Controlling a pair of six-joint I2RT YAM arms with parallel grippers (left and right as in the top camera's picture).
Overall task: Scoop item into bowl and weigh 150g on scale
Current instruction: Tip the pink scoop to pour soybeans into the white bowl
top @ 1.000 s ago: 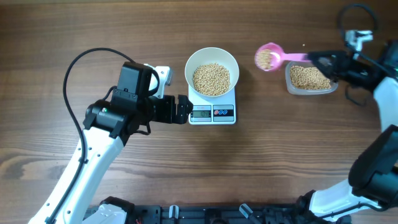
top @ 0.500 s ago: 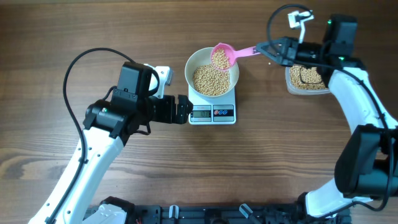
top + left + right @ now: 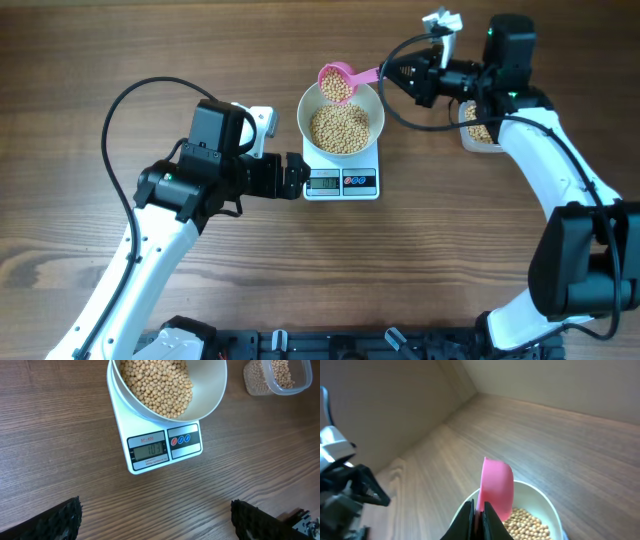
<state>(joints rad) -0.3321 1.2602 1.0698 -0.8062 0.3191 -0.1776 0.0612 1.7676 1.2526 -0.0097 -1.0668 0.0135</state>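
Beans (image 3: 339, 89) are held over bowl (image 3: 305, 115) in scoop (image 3: 362, 76), pinched by R gripper (image 3: 390, 73). L gripper (image 3: 298, 175) is spread wide; empty.

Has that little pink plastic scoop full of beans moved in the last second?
Yes. The pink plastic scoop has travelled left, from beside the clear plastic tub to over the round white bowl, at its rim.

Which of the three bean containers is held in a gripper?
The pink scoop, its handle in the right gripper; the white bowl sits on the scale, the clear tub on the table.
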